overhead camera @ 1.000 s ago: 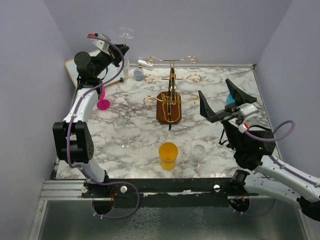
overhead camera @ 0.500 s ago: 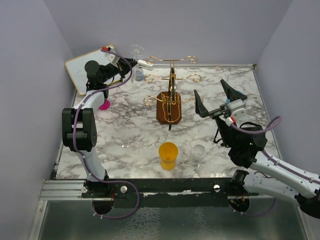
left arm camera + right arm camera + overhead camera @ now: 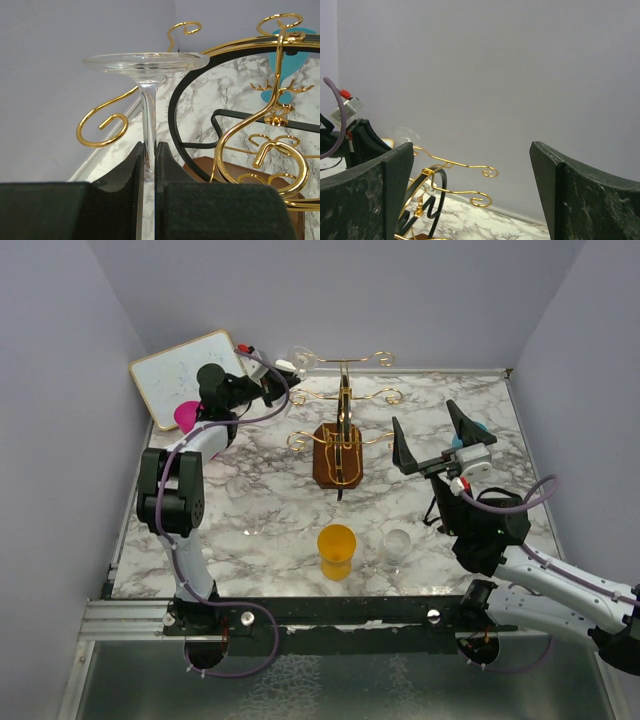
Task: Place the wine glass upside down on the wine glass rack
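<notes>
The wine glass (image 3: 145, 61) is clear and held upside down, foot up. My left gripper (image 3: 149, 150) is shut on its stem; the bowl is hidden below the fingers. In the top view the glass foot (image 3: 300, 357) is at the back left, right beside the scroll end of the upper left arm of the wine glass rack (image 3: 342, 430). The rack is gold wire on a brown wooden base (image 3: 337, 466). Its left scroll (image 3: 102, 131) shows just left of the stem. My right gripper (image 3: 433, 443) is open and empty, raised right of the rack, which it faces (image 3: 470, 195).
An orange cup (image 3: 336, 549) and a small clear glass (image 3: 398, 544) stand near the front. A whiteboard (image 3: 183, 375) leans at the back left with a pink object (image 3: 186, 415) below it. A blue object (image 3: 471, 433) sits behind my right gripper.
My left gripper has carried the glass to the right, from the back left corner up to the rack's upper left arm. My right gripper has shifted slightly left and stayed open.
</notes>
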`<action>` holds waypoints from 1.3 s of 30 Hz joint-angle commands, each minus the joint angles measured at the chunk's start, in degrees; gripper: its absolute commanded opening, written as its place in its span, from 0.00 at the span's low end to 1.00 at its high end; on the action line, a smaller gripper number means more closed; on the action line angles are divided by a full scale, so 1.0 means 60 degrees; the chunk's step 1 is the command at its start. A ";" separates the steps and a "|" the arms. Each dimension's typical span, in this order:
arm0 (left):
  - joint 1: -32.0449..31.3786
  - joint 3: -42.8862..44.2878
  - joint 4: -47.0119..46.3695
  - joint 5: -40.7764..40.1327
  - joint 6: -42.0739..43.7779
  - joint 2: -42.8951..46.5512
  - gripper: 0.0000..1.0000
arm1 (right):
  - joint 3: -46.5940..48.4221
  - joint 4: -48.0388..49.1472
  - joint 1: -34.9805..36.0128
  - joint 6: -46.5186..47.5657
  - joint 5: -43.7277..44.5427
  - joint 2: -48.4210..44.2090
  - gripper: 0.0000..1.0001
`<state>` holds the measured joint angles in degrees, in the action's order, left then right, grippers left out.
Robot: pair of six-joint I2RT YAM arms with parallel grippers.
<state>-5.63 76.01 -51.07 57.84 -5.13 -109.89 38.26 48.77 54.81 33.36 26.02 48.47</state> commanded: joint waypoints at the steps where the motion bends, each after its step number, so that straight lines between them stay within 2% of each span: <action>1: -0.0118 0.0497 0.0113 0.0300 0.0479 -0.0162 0.00 | -0.0154 0.0342 0.0048 0.0135 0.0277 0.0027 0.99; 12: -0.0351 0.0982 0.0221 0.0134 0.0239 -0.0685 0.00 | -0.0183 0.0571 0.0050 -0.0505 0.0318 0.0111 0.99; 22: -0.0655 0.1098 0.0466 -0.0220 0.0473 -0.1066 0.00 | -0.0255 0.0681 0.0046 -0.0620 0.0321 0.0197 0.99; 39: -0.0602 0.1902 0.0277 -0.1216 -0.0124 -0.2023 0.00 | -0.0276 0.1113 0.0043 -0.0391 0.0321 0.0540 0.99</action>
<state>-9.50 84.38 -47.53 52.62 -4.78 -120.57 37.30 52.93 54.81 30.30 26.57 51.22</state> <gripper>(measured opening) 0.077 0.994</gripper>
